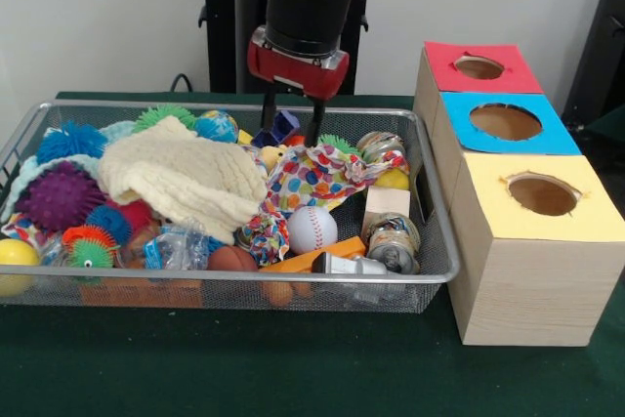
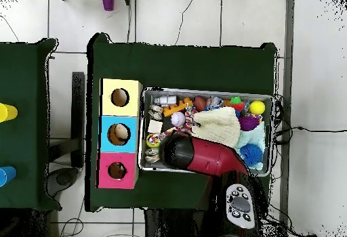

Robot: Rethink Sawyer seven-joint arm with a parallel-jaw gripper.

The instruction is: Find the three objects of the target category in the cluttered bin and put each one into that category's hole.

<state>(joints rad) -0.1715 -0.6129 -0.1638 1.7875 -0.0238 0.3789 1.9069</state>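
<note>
Black pincer (image 1: 291, 122) open – prongs apart above spotted cloth (image 1: 317, 178) in mesh bin (image 1: 430, 241).

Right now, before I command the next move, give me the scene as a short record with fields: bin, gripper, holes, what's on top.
bin: wire mesh tray, crowded with toys
gripper: black two-finger gripper, open, empty, over the tray's far middle
holes: wooden box with red, blue and yellow tops, one round hole each
on top: cream knitted cloth; white baseball near the front
</note>
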